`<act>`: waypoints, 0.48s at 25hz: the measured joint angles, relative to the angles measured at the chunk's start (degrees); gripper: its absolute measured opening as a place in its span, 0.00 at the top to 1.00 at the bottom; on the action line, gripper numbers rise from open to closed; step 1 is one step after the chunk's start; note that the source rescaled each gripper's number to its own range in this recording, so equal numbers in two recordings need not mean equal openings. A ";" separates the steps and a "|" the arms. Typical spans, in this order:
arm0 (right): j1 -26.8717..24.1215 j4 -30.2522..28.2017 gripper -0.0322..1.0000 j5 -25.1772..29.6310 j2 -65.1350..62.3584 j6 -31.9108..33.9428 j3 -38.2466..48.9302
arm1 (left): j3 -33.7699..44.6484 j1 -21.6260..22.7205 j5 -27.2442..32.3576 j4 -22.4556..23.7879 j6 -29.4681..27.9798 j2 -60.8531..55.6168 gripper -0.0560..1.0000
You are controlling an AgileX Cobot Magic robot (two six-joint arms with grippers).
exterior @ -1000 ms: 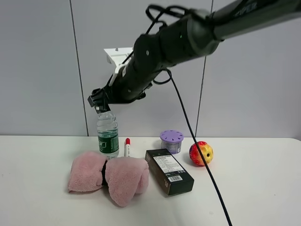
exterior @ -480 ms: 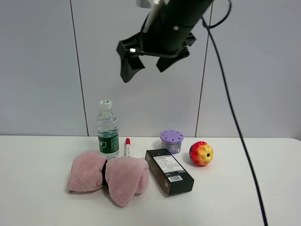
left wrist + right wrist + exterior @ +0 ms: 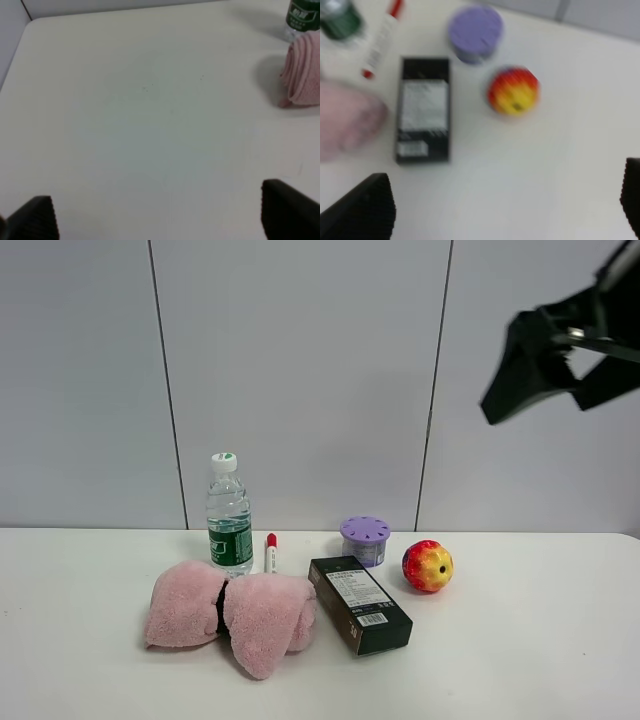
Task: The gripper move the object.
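Note:
The clear water bottle (image 3: pixel 229 512), with a white cap and green label, stands upright at the back left of the white table (image 3: pixel 520 640), just behind a pink cloth (image 3: pixel 230 612). My right gripper (image 3: pixel 538 410) hangs high at the upper right, far from the bottle, open and empty. In the blurred right wrist view its open fingers (image 3: pixel 365 205) frame the table from above, with the bottle (image 3: pixel 339 20) at one corner. My left gripper (image 3: pixel 155 194) is open and empty over bare table, with the bottle (image 3: pixel 303 17) far off at the frame's edge.
A red-capped marker (image 3: pixel 270 553) lies beside the bottle. A black box (image 3: pixel 360 617), a purple-lidded pot (image 3: pixel 364 539) and a red-yellow ball (image 3: pixel 427 565) lie to its right. A grey panelled wall (image 3: pixel 300 380) runs behind. The table's corner (image 3: pixel 25 25) shows in the left wrist view.
My right gripper was at the bottle's cap one second ago. It has risen and swung far right, open. The bottle stands where it was.

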 joint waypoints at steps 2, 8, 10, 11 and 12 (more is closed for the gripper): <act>-3.33 0.05 0.00 2.94 -4.06 0.00 3.23 | 0.00 0.00 0.00 0.00 0.00 0.00 0.00; -10.86 4.51 0.00 12.94 -16.92 0.00 10.63 | 0.00 0.00 0.00 0.00 0.00 0.00 0.00; -13.74 6.37 0.01 14.93 -21.15 -0.21 13.64 | 0.00 0.00 0.00 0.00 0.00 0.00 0.00; -15.64 7.15 0.01 15.48 -23.59 -0.91 15.01 | 0.00 0.00 0.00 0.00 0.00 0.00 0.00; -17.63 7.73 0.01 15.95 -25.73 -1.79 16.68 | 0.00 0.00 0.00 0.00 0.00 0.00 0.00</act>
